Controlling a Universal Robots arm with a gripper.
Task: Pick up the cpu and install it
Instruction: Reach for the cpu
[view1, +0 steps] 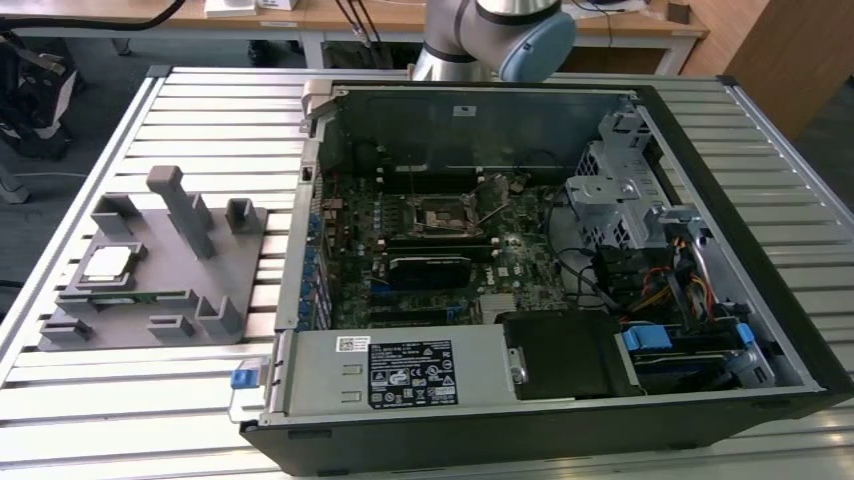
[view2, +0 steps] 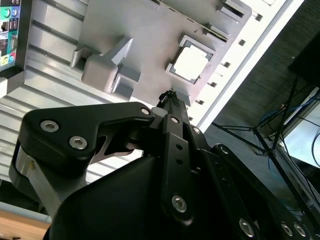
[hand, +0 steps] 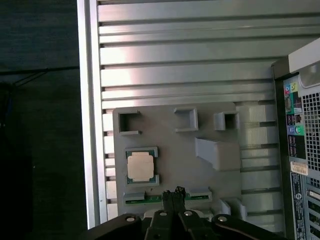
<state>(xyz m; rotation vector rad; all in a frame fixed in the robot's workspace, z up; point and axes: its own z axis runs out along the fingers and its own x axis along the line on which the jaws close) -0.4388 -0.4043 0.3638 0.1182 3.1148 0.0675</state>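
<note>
hand (hand: 175, 191) above slatted metal table (hand: 175, 50)

The cpu (hand: 140, 166) has a silvery-white top framed by a thin green edge. The plastic tray (view1: 230, 262) is plain matt grey, and the memory stick (hand: 136, 199) is green. The surface (view1: 200, 110) is silver metal, striped by parallel slats with dark grooves between them. The pincer (hand: 173, 192) is black, dotted with small silver screw heads. The computer case (view1: 534, 435) is black outside and bare grey metal within. Its motherboard (view1: 358, 262) is dark green, and its power supply (view1: 320, 372) is silver-grey with a black-and-white label. Its plastic clips (view1: 646, 337) are blue, its cables (view1: 657, 290) yellow, orange and black. The arm's joint cap (view1: 537, 45) is pale blue.
</note>
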